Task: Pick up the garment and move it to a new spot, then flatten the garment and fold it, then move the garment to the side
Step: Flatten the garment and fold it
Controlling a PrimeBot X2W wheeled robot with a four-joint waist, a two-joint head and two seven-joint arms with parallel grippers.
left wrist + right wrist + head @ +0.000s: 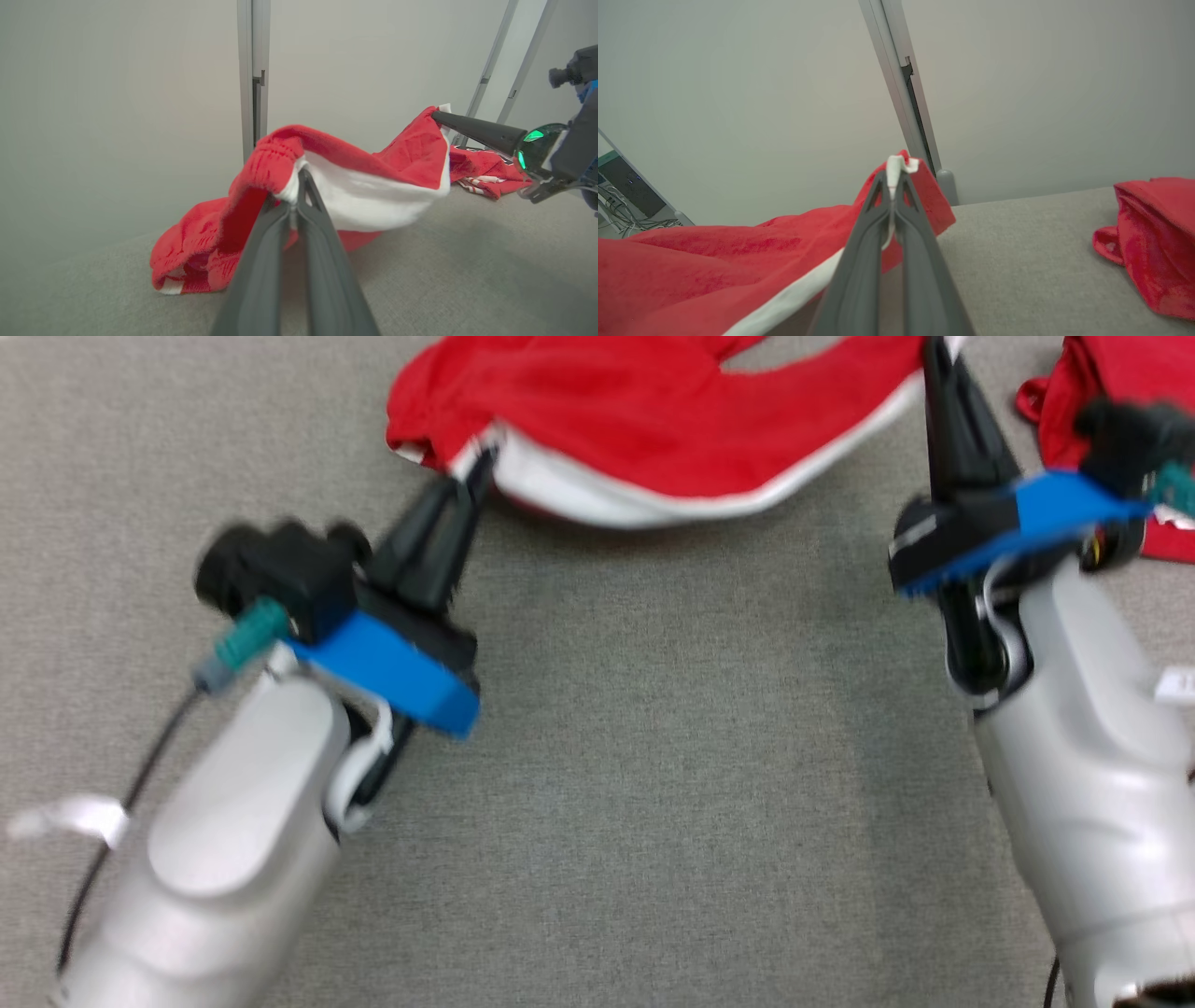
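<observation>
The garment [653,420] is red cloth with a white band along its edge, stretched between both grippers above the grey surface. My left gripper [478,467] is shut on its left corner, where the white band meets a gathered red hem [275,163]. My right gripper [934,359] is shut on the other white-edged corner [896,165]. In the left wrist view the garment [373,186] sags between the two grips, its lower left end resting on the surface, and the right gripper [437,115] pinches the far corner.
A second red garment [1111,420] lies bunched at the right, also seen as the red heap [1153,238] in the right wrist view. A pale wall with a metal post [252,70] stands behind. Grey surface [672,756] spreads in front.
</observation>
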